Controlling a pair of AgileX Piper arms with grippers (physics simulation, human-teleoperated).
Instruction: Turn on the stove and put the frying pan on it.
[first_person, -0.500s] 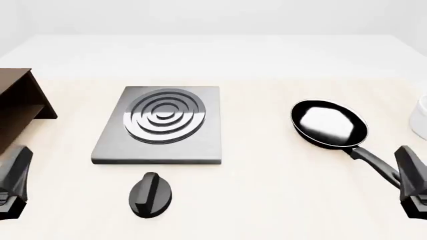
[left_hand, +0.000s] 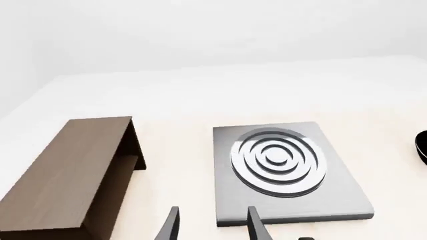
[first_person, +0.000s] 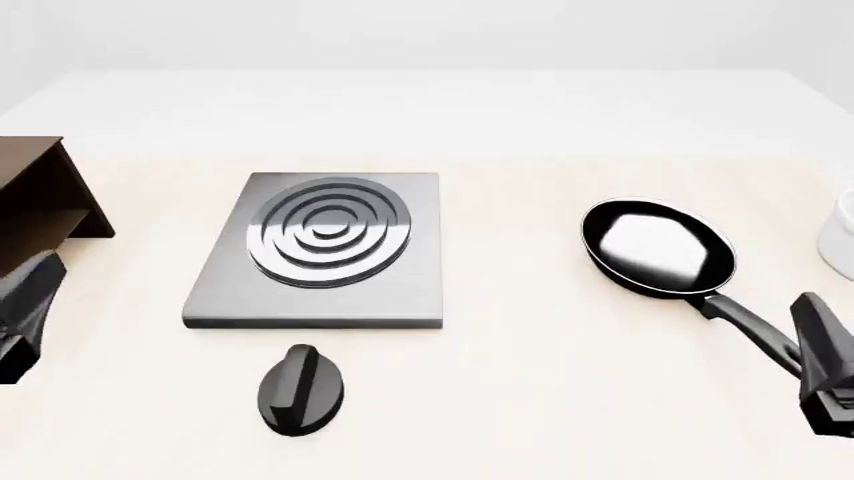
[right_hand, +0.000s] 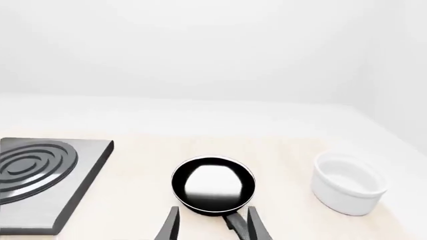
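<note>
The stove (first_person: 318, 285) is a grey slab with a ringed burner (first_person: 328, 232), left of the table's centre. Its black knob (first_person: 304, 390) lies apart, in front of the slab. The frying pan (first_person: 658, 246) sits on the table to the right, its handle (first_person: 754, 330) pointing to the near right. My left gripper (first_person: 27, 310) is at the left edge, open and empty; its fingers (left_hand: 172, 227) point toward the stove (left_hand: 287, 200). My right gripper (first_person: 821, 360) is open near the handle's end; in the right wrist view the handle (right_hand: 235, 222) lies between its fingers (right_hand: 253, 227).
A brown wooden cabinet (first_person: 40, 215) stands at the far left, just beyond my left gripper, and shows in the left wrist view (left_hand: 73, 175). A white bowl (right_hand: 349, 182) sits right of the pan, at the table's right edge (first_person: 843, 235).
</note>
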